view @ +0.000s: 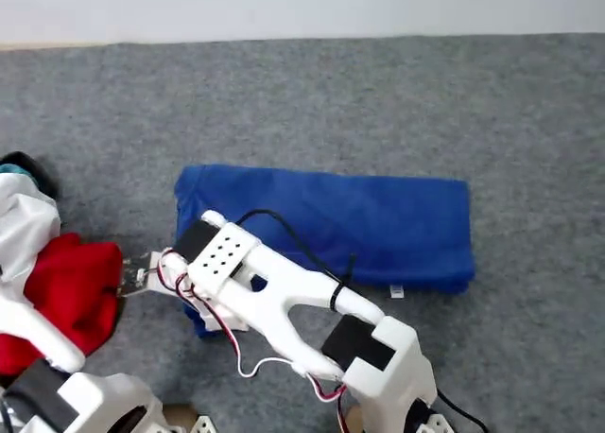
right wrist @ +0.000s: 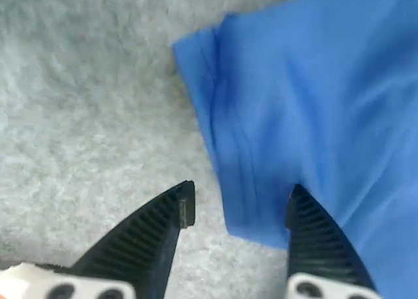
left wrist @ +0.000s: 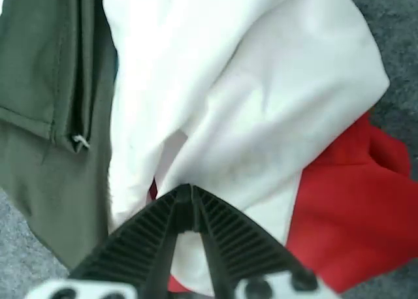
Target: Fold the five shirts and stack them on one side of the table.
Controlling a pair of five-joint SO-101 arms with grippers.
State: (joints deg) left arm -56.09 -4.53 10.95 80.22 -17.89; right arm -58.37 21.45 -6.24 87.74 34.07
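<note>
L gripper [left wrist: 189, 204] is hovering w/ jaws pressed together just over white shirt [left wrist: 261, 83], red shirt [left wrist: 353, 207] under it; R gripper [right wrist: 241, 194] is hanging spread, straddling blue shirt [right wrist: 326, 83] edge; risk: bite is looking shallow, so hem may be slipping out mid-fold.

Bright, even light glares on the white shirt [left wrist: 261, 103] and leaves only faint shadows along the edge of the blue shirt [view: 378, 220].
</note>
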